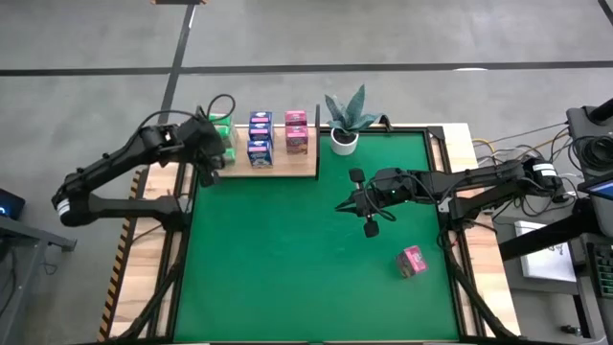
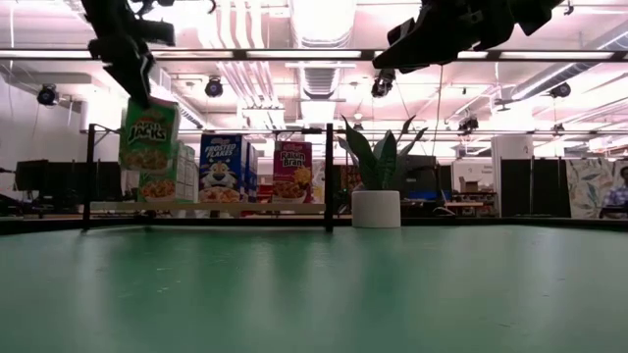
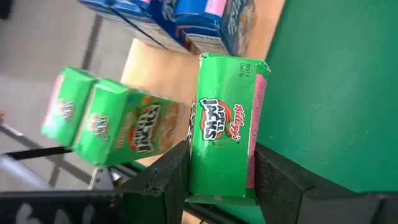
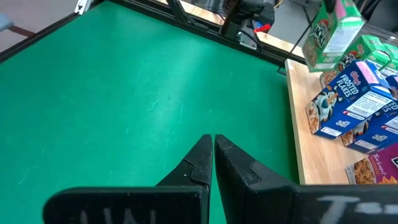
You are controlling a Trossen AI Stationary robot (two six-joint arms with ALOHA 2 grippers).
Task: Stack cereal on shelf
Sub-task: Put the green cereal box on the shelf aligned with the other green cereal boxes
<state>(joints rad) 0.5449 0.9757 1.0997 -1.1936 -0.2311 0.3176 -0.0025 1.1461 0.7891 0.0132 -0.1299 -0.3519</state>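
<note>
The left tool [image 3: 217, 180] grips a green cereal carton [image 3: 224, 124] upright, above the shelf [image 1: 287, 171] beside the other green cartons [image 3: 118, 124]. The right tool [image 4: 213, 163], closed and empty, hangs well apart from the shelf.

You have one potted plant [image 1: 347, 117], white pot, spiky leaves, standing at the far edge of your green table [image 1: 287, 259]; cables [image 1: 498, 149] trail off the right side.

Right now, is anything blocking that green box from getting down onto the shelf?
Nothing visible. The left gripper holds the green carton above the shelf, in front of the green cartons already standing there.
</note>
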